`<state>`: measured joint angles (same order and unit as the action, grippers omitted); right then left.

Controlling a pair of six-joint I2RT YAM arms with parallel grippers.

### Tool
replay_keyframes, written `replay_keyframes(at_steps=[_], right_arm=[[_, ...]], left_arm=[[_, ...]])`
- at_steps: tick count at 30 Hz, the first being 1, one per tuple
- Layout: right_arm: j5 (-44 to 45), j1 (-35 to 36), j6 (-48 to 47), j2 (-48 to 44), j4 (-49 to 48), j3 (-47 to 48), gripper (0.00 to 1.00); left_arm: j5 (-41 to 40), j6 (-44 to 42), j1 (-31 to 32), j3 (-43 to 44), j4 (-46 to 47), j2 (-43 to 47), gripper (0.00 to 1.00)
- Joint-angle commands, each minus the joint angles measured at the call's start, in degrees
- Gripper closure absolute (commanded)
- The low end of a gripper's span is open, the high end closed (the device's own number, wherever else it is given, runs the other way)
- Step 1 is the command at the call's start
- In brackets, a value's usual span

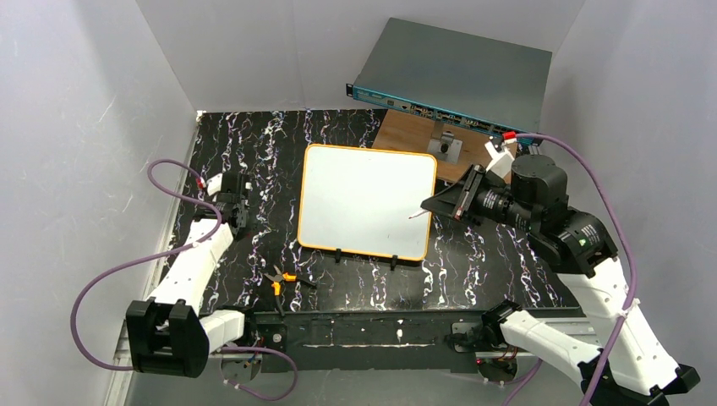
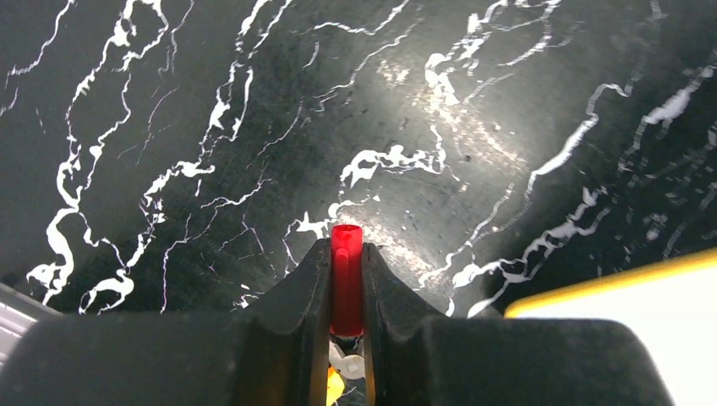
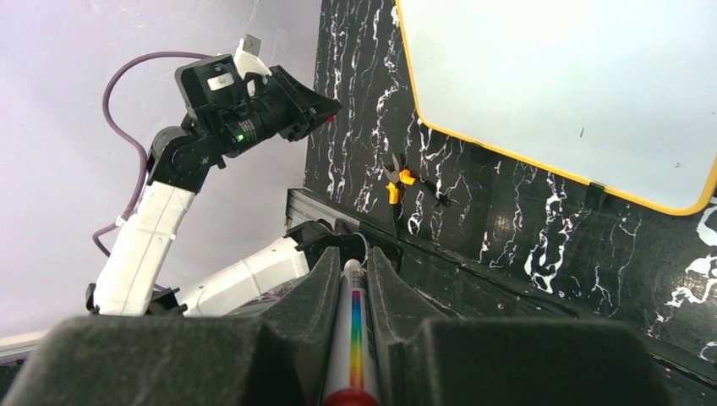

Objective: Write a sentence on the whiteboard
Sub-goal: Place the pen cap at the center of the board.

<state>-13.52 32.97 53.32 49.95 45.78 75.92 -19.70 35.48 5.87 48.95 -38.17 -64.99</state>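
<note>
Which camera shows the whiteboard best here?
Top external: the whole whiteboard, all four corners and orange rim, lies in frame. Right wrist shows a large part, cropped at the edges; left wrist catches only one corner.

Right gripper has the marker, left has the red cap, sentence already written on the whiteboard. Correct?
No: the whiteboard carries no writing; the top external view shows no lettering on its face. The right gripper does hold the marker, and the left gripper the red cap.
</note>
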Motion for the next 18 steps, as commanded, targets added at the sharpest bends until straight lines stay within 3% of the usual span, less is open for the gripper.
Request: replay_keyframes(at_steps=[1,8,16,17,18], right_arm=[[2.09,-0.31,-1.5,-1.9,0.08,-0.84,0.99],[3.42,-0.28,-2.89,-2.61,1.0,-1.15,0.99],[4.07,-0.28,-4.47,-2.31,1.83,-1.09,0.99],[4.2,-0.27,-4.88,-2.08,1.95,-0.97,0.99],[4.2,-0.28,-5.06,-2.01,2.02,-0.84,0.99]], left_arm=[[-4.66,6.28,-1.26,-2.71,-0.72,-1.62,0.91],[-3.14,9.24,-2.89,-7.12,-0.56,-2.39,0.82],[-1.73,9.96,-5.05,-8.91,0.38,-1.29,0.4],[-0.88,10.13,-5.16,-8.83,0.8,-0.98,0.3],[-0.6,10.05,-5.17,-8.66,0.86,-0.75,0.28]])
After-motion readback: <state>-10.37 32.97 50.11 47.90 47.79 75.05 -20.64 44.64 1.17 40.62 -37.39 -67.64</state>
